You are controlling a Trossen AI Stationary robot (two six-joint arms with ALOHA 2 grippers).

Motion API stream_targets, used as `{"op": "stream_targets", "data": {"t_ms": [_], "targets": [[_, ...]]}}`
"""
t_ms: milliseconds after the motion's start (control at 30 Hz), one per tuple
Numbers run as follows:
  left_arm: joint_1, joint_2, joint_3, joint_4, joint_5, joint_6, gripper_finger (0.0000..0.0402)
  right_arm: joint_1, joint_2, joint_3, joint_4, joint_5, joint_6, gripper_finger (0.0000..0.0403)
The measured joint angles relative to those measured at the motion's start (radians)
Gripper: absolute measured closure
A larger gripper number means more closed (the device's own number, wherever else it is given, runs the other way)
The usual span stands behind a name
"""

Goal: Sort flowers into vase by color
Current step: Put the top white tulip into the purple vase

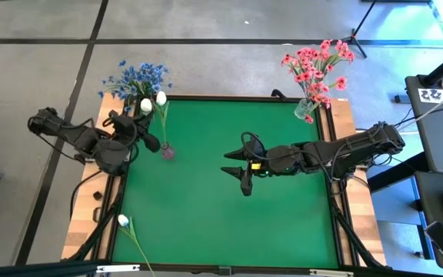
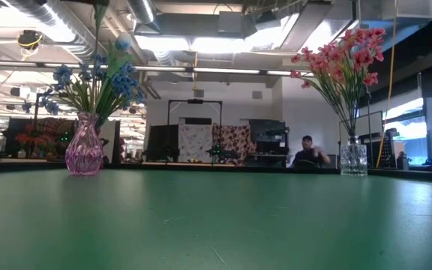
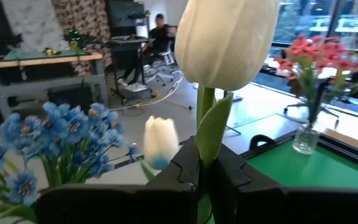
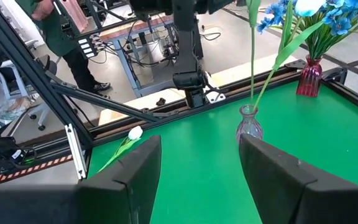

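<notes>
A white flower (image 3: pixel 225 40) is pinched by its green stem in the left hand (image 3: pixel 204 177), up at the far left side of the bench (image 1: pixel 221 223), just beside a second white bud (image 1: pixel 161 98) whose stem stands in a small clear vase (image 1: pixel 168 151). Blue flowers (image 1: pixel 135 78) fill the pink vase (image 2: pixel 84 146) at that corner; pink flowers (image 1: pixel 316 65) stand at the far right corner. Another white flower (image 1: pixel 123 221) lies near the bench's near left edge. The right hand (image 1: pixel 246 178) hovers mid-bench, fingers spread, holding nothing.

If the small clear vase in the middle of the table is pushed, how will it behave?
The small clear vase probably tips easily: it looks narrow and holds tall white flowers. It seems to be glass, so likely fragile and slippery.
</notes>
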Motion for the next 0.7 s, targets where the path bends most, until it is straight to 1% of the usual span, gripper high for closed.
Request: {"op": "stream_targets", "data": {"t_ms": [100,267,500,600,700], "targets": [[0.033,0.000,0.000,-0.055,0.024,-0.086,0.0391,0.000,0.000,0.000,0.000,0.000,0.002,0.0189],[0.097,0.000,0.000,-0.115,0.139,-0.233,0.0383,0.000,0.000,0.000,-0.001,0.000,0.004,0.0189],[0.191,-0.001,0.000,-0.218,0.259,-0.363,0.0340,0.000,0.000,0.000,-0.002,-0.017,0.005,0.0189],[0.245,-0.012,0.000,-0.242,0.362,-0.408,0.0318,0.000,0.000,0.000,-0.008,-0.027,0.022,0.0189],[0.303,-0.026,0.000,-0.255,0.512,-0.419,0.0296,0.000,0.000,0.000,-0.022,-0.027,0.023,0.0189]]}}
